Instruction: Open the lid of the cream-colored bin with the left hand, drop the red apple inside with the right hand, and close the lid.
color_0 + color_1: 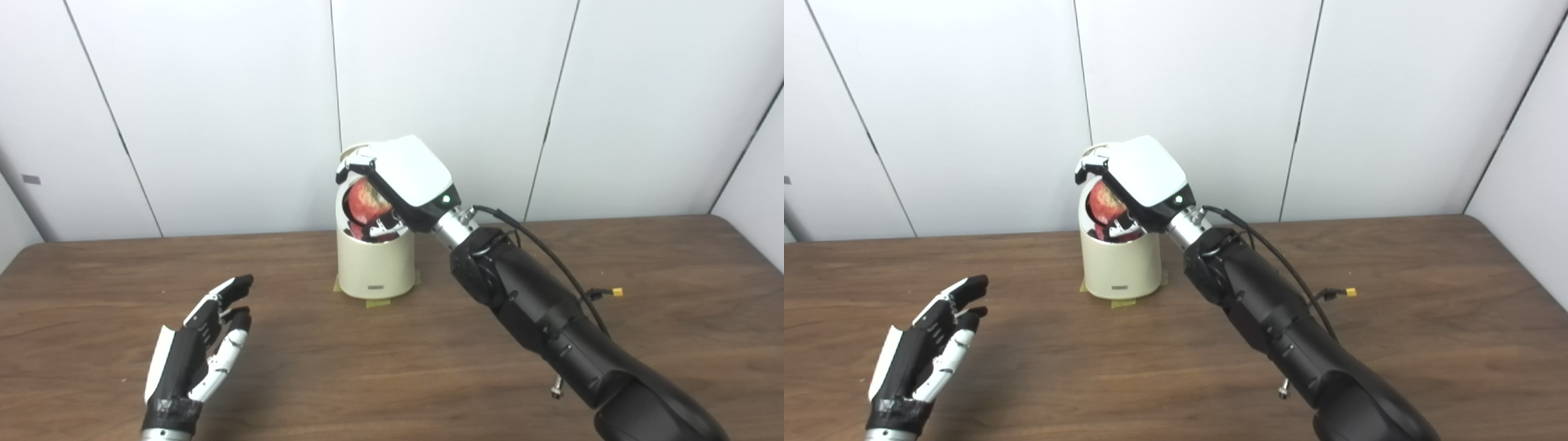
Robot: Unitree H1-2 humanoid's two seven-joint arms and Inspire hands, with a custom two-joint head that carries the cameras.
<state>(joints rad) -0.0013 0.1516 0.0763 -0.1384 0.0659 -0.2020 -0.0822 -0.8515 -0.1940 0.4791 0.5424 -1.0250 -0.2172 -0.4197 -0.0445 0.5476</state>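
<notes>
Both head views are evenly and brightly lit from overhead, with soft, diffuse light and no hard highlights. The white panelled wall point(453, 92) reads slightly grey toward the upper corners. The dark brown wooden table point(367, 367) carries a faint sheen past the fingers of the black-and-white left hand point(196, 349), whose soft shadow falls on the wood just below its fingers. The glossy white back of the right hand point(404, 174) is the brightest surface, nearly washed out. Under its curled fingers the red apple point(366, 202) sits in shade. Focus is mildly soft throughout, and wall seams lean outward near the edges.
</notes>
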